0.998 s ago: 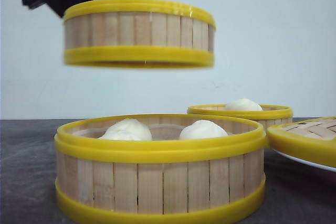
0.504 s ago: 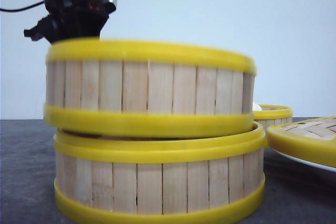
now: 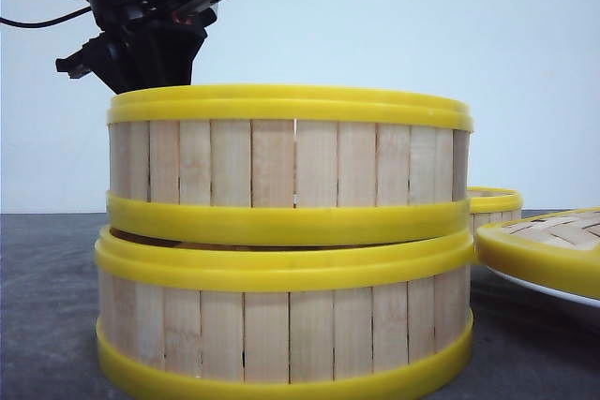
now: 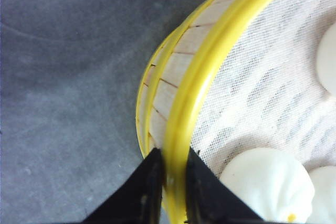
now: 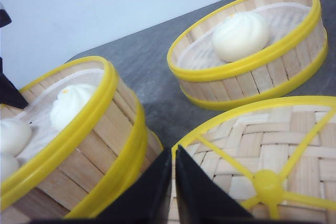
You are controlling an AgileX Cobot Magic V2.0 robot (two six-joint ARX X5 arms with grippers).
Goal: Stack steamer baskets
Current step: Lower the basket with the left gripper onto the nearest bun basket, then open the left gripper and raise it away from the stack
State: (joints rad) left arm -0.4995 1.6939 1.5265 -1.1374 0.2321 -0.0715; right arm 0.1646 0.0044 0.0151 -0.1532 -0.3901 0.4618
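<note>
In the front view one steamer basket (image 3: 291, 166) rests on top of another steamer basket (image 3: 281, 325), shifted slightly to the right, with a thin dark gap under its left side. My left gripper (image 3: 148, 67) comes down behind its far left rim. In the left wrist view that gripper (image 4: 170, 174) is shut on the upper basket's yellow rim (image 4: 210, 61), one finger outside and one inside, next to white buns (image 4: 265, 179). A third steamer basket (image 5: 252, 51) with one bun stands apart. My right gripper (image 5: 174, 158) is shut and empty, above the lid's edge.
A flat woven lid (image 3: 548, 245) with a yellow rim lies on a white plate (image 3: 548, 292) to the right of the stack, close to it. The third basket (image 3: 494, 201) peeks out behind the stack on the right. The table (image 4: 63, 77) is dark grey.
The upper basket came down from high above the lower one until it sits on it, drifting slightly right. My left gripper came down with it, still shut on the rim.
</note>
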